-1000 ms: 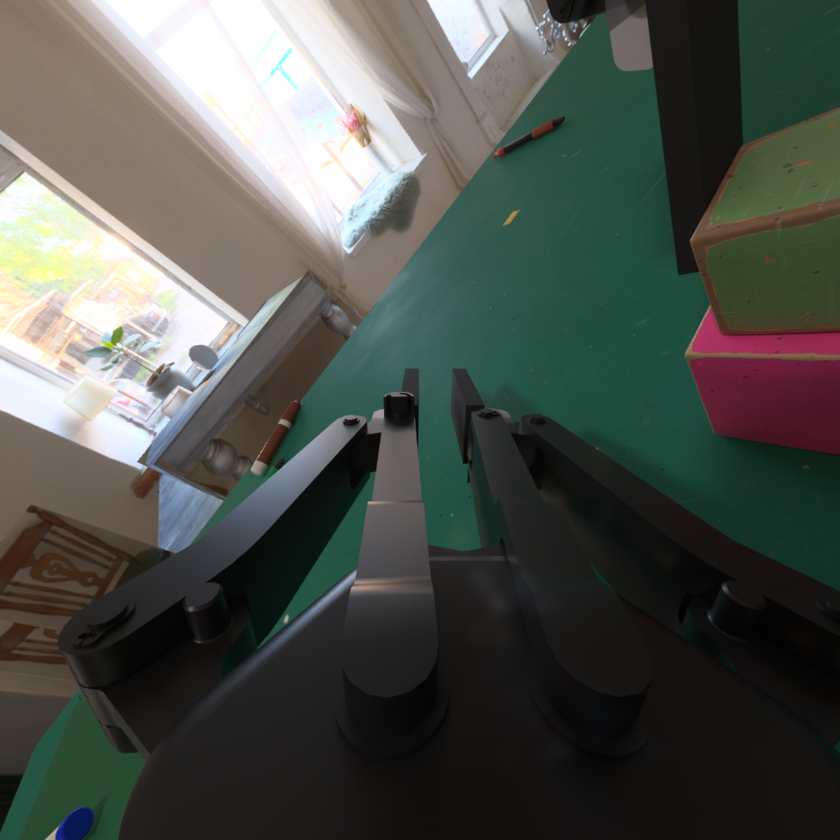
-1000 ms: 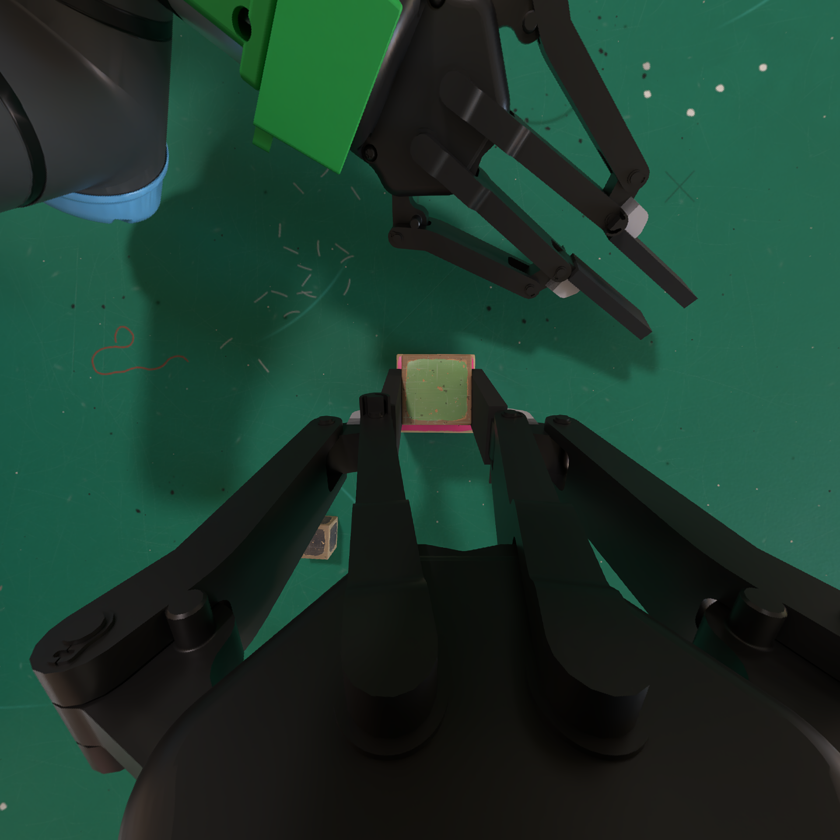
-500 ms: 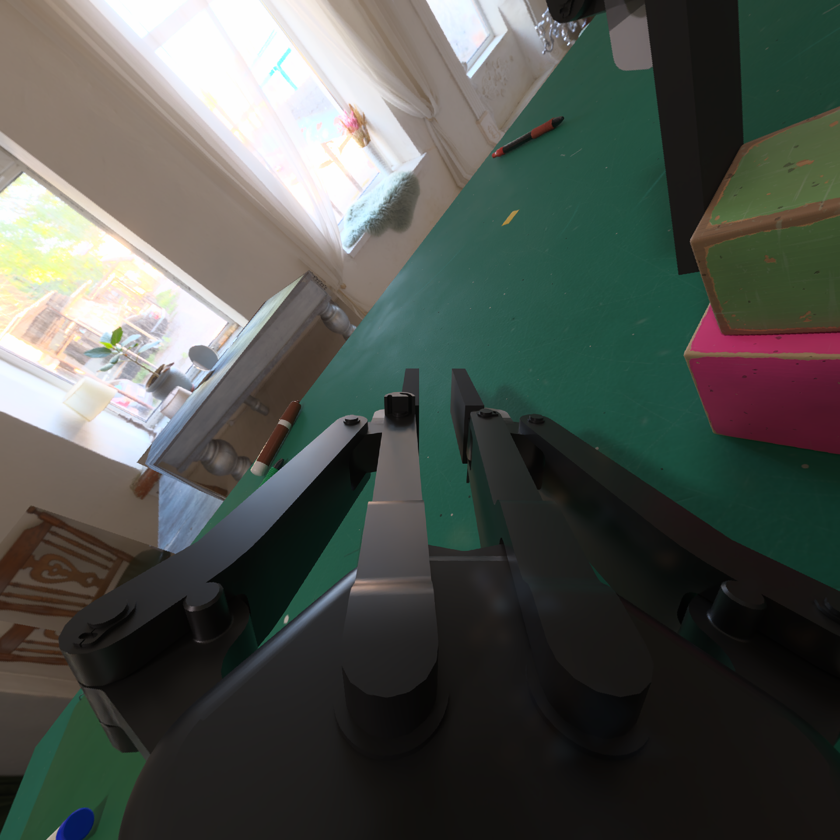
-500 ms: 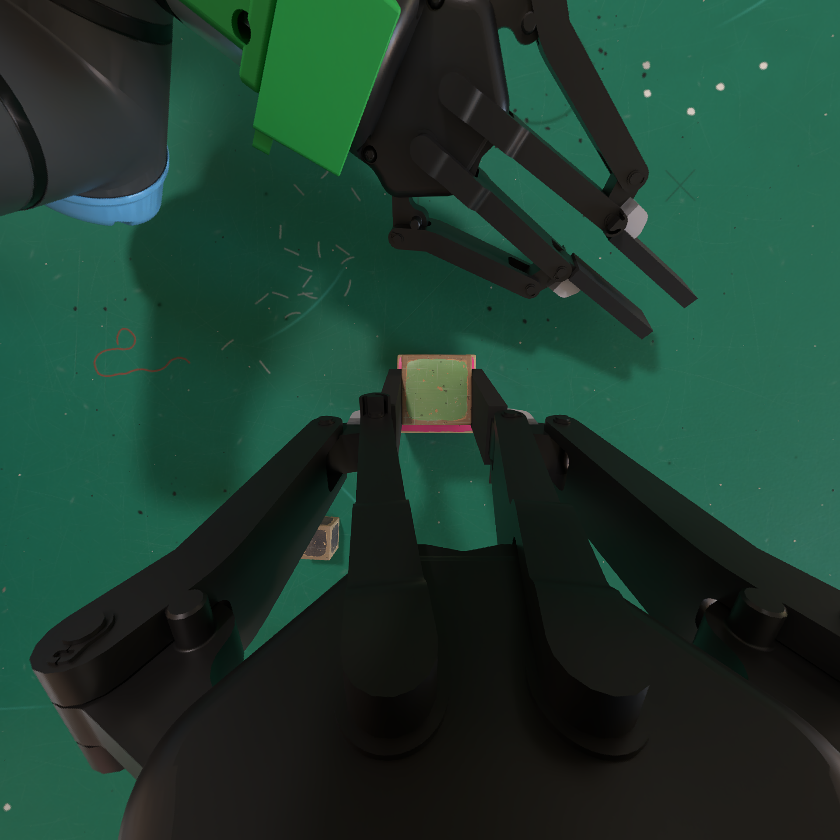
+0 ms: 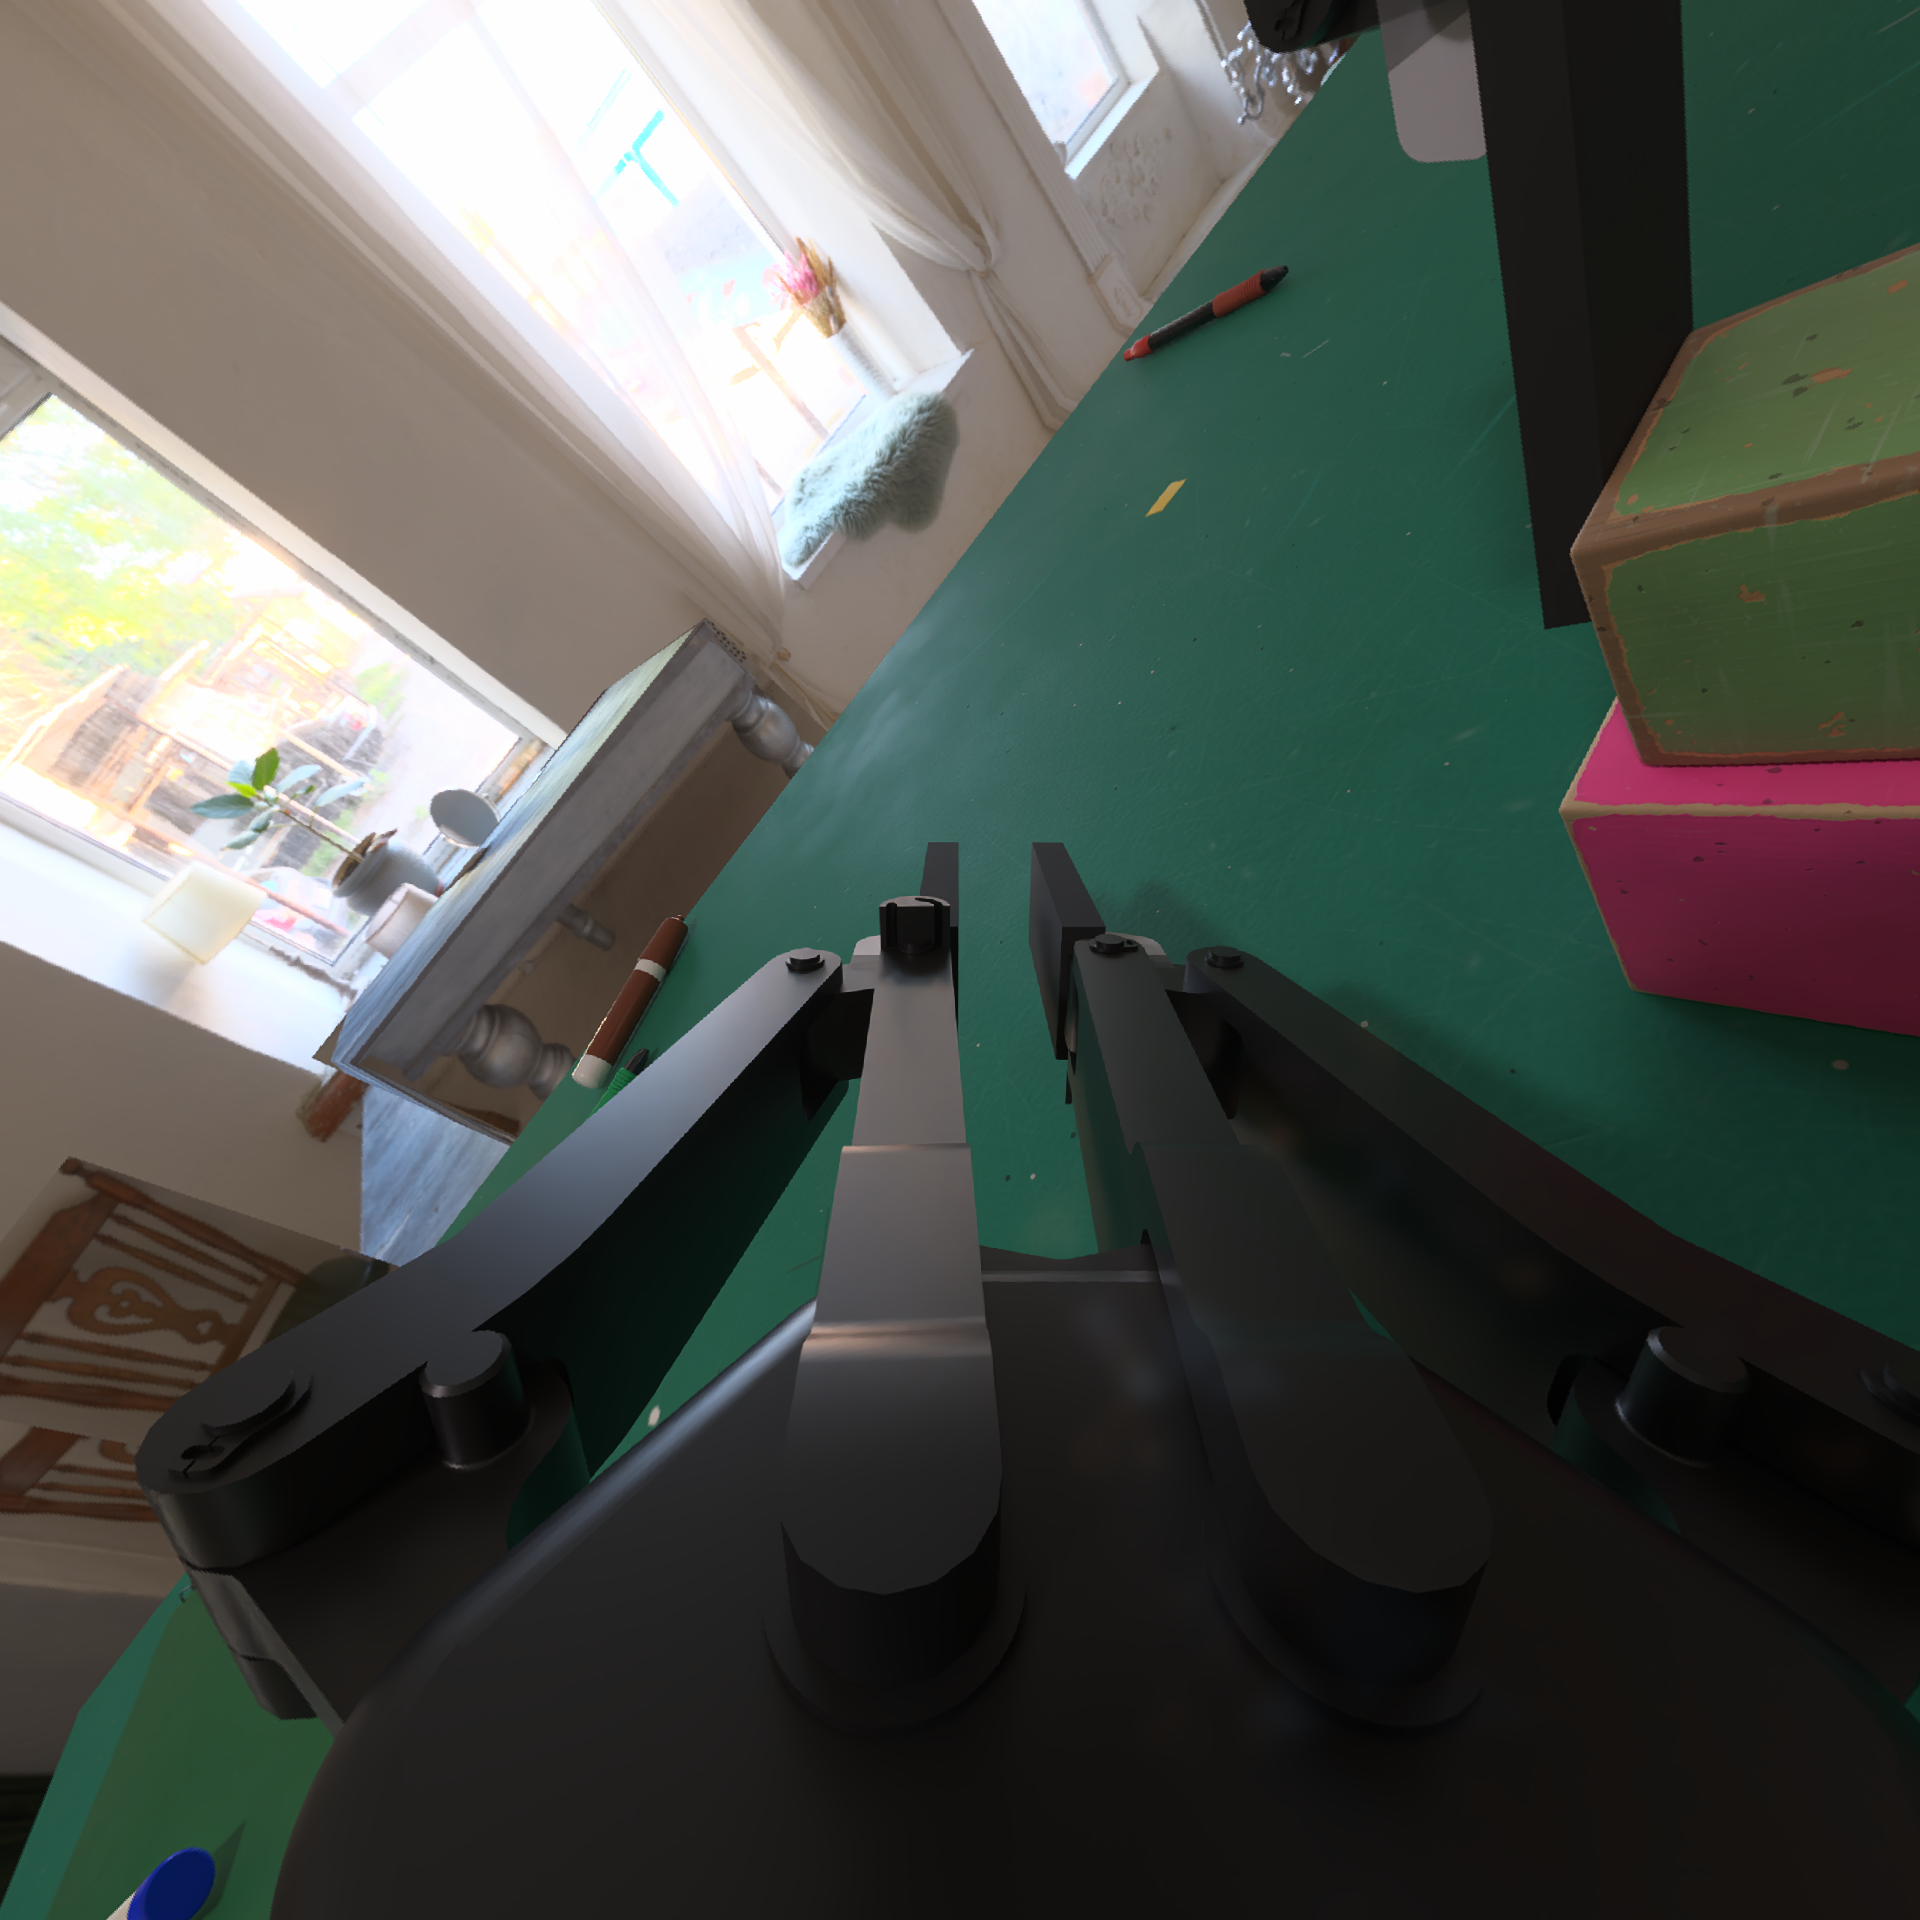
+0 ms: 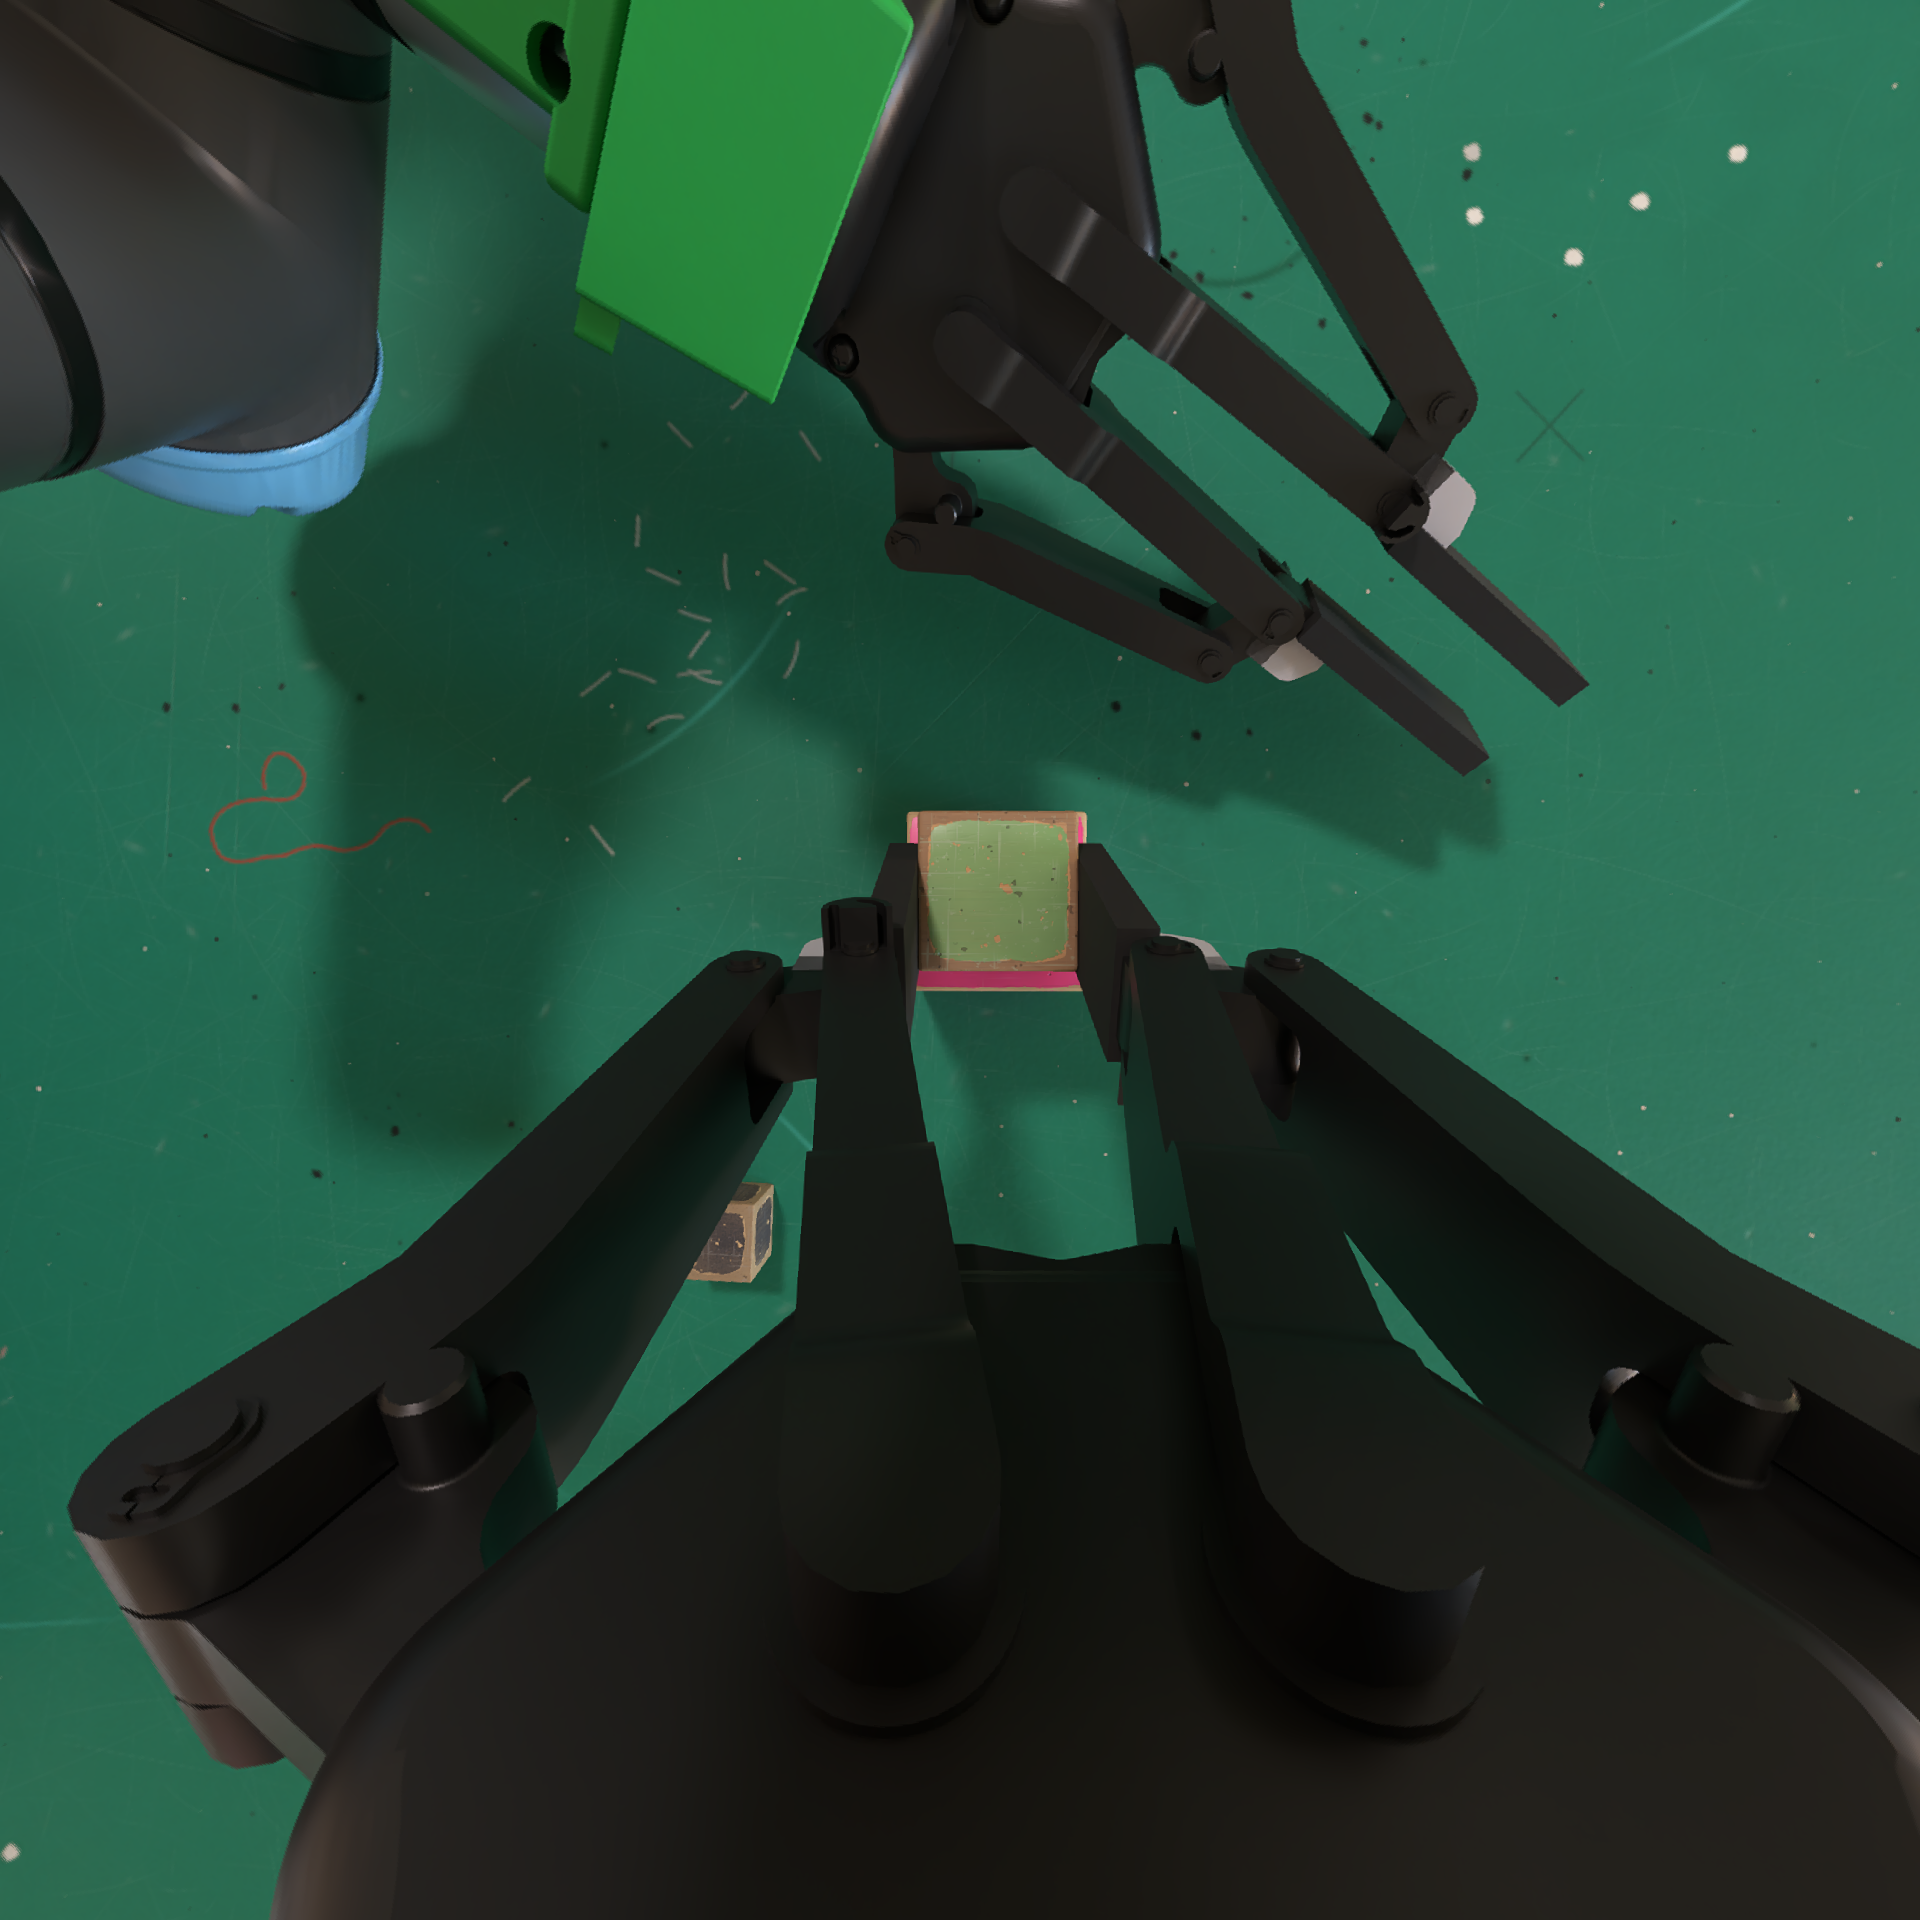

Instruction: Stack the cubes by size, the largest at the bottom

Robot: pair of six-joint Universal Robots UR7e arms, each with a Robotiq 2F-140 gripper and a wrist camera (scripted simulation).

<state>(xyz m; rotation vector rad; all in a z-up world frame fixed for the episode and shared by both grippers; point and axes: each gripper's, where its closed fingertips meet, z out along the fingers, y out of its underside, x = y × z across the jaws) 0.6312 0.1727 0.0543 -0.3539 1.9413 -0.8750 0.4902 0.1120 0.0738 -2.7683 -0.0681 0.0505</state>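
Note:
A green cube (image 6: 997,894) sits on top of a larger pink cube (image 6: 997,979) on the green table (image 6: 1558,1039). My right gripper (image 6: 997,862) points straight down and is shut on the green cube, one finger against each side. A small black cube with tan edges (image 6: 738,1236) lies on the table to the left, partly hidden by my right gripper's linkage. In the left wrist view the green cube (image 5: 1766,582) and pink cube (image 5: 1756,914) stand at the right, with a right finger (image 5: 1590,312) behind them. My left gripper (image 5: 994,862) is empty, its jaws narrowly apart, low over the table left of the stack.
My left arm (image 6: 177,239) with its green mount (image 6: 727,177) and gripper (image 6: 1522,727) reaches in just beyond the stack. A red and black pen (image 5: 1205,312) lies far off. A brown marker (image 5: 634,997) lies at the table's edge. A blue cap (image 5: 177,1886) shows at the bottom left.

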